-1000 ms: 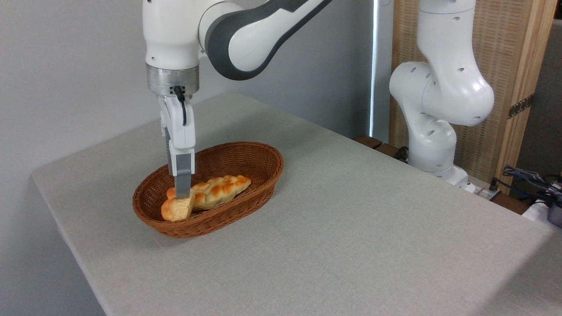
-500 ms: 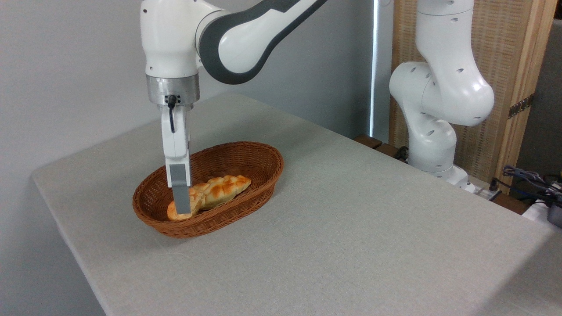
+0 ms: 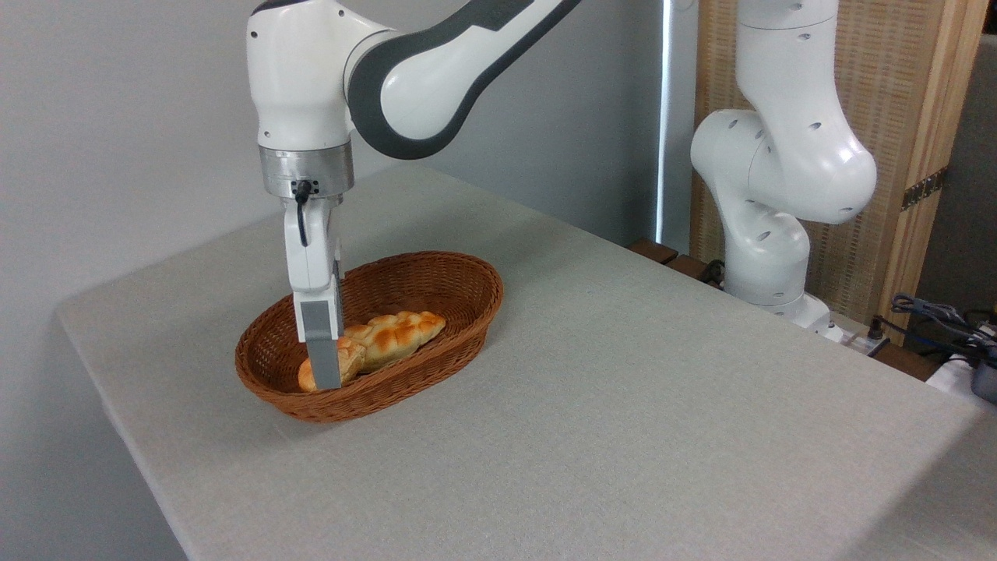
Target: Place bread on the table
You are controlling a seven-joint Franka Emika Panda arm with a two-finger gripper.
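Lowered since earlier, the gripper (image 3: 325,379) now covers the bun (image 3: 348,363) in the basket (image 3: 459,343) beside a braided loaf (image 3: 397,331); its grip cannot be told.

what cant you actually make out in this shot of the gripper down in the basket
- Small round golden-orange bun: mostly hidden behind the grey finger; only its edges show.
- The two-finger gripper: seen edge-on from the fixed camera, so whether it grips the bun cannot be made out.
- Floor of the oval brown wicker basket: the near wall hides it.
- Braided loaf: the finger covers its left end.
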